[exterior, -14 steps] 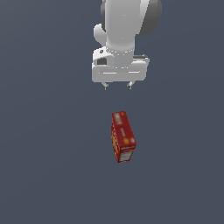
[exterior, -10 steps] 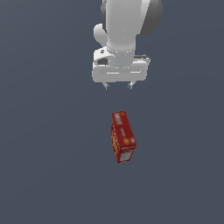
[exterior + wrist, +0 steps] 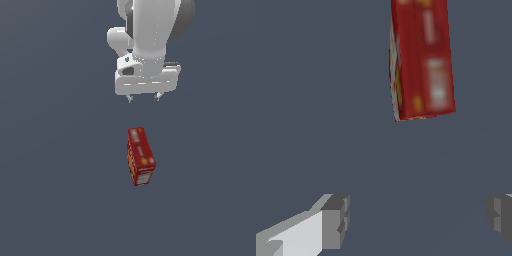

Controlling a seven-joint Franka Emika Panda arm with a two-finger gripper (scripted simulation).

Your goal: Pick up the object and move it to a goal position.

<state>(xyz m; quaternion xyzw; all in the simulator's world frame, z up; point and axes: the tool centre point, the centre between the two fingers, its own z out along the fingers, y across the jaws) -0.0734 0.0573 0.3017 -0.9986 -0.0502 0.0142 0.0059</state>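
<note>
The red cardboard box (image 3: 140, 156) lies on the grey floor near the middle of the exterior view, with an orange-yellow side and blurry white label panels on top. It also shows in the wrist view (image 3: 423, 60), long and narrow. My gripper (image 3: 143, 97) hangs above the floor, farther back than the box and apart from it. Its jaws are open and empty. In the wrist view the two fingertips (image 3: 336, 220) stand wide apart, with the box ahead of them and not between them.
Plain dark grey floor (image 3: 55, 175) lies all around the box. The white arm (image 3: 150, 35) rises at the top of the exterior view. No other objects show.
The gripper has shifted slightly toward the exterior view's right, over the box's line. The box has not moved.
</note>
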